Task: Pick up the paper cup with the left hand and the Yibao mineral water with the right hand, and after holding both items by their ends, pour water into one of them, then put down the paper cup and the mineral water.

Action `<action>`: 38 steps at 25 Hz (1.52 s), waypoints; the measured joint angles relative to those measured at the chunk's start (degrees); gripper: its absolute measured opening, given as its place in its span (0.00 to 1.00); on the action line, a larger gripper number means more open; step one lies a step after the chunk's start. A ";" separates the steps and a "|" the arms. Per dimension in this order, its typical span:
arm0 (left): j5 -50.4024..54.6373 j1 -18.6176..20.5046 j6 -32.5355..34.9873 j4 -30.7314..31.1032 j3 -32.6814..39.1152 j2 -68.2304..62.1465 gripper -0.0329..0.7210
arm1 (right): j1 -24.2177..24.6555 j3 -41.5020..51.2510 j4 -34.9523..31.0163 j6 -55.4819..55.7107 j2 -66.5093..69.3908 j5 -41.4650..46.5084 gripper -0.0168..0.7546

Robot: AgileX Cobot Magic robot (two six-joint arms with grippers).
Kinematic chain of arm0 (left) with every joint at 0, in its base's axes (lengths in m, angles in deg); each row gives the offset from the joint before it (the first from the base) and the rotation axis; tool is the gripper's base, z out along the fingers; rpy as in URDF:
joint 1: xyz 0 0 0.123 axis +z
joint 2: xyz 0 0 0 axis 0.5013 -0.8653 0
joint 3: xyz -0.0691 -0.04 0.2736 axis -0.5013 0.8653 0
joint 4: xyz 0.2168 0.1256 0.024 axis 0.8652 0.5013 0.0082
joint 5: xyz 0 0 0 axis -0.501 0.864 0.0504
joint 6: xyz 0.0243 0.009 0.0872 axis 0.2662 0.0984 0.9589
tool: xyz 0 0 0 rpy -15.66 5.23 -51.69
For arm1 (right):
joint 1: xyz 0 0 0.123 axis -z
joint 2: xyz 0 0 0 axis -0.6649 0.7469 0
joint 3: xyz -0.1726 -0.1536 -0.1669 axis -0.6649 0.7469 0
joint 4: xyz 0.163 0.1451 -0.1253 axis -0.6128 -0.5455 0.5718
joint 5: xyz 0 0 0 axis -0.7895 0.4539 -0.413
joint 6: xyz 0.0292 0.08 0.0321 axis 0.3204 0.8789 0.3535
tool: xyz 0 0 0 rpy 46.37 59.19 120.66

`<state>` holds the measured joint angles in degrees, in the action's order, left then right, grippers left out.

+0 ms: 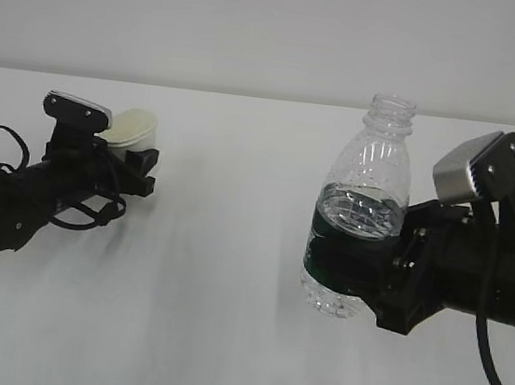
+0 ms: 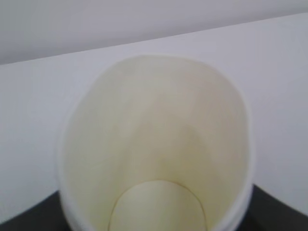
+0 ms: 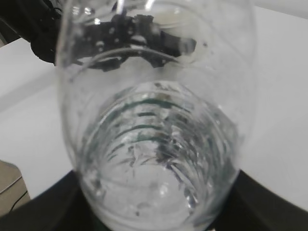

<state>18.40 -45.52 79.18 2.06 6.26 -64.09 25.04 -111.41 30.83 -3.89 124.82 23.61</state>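
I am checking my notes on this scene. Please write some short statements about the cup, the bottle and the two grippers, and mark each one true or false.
1. The right gripper holds the Yibao mineral water around its green label band. True.
2. The bottle has a cap on. False: its mouth is open.
3. The paper cup is held by the left gripper. True.
4. The paper cup is full of water. False: the left wrist view shows its inside dry and empty.
5. The bottle is empty. False: water fills it to about the middle.
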 joint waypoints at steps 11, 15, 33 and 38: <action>2.15 0.26 0.00 4.14 0.00 3.98 0.60 | 0.00 0.00 0.08 0.00 0.00 0.00 0.63; 4.30 0.26 0.00 5.79 0.00 5.77 0.60 | 0.00 0.00 0.08 0.00 0.00 0.00 0.63; 5.74 0.26 -10.23 19.32 0.00 8.92 0.60 | 0.00 0.00 0.08 0.00 0.00 0.00 0.63; 4.06 0.26 -13.94 24.65 0.00 8.94 0.60 | 0.00 0.00 0.08 0.00 0.00 0.00 0.63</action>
<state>22.46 -45.26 65.24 26.71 6.26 -55.15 25.04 -111.41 30.91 -3.89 124.82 23.61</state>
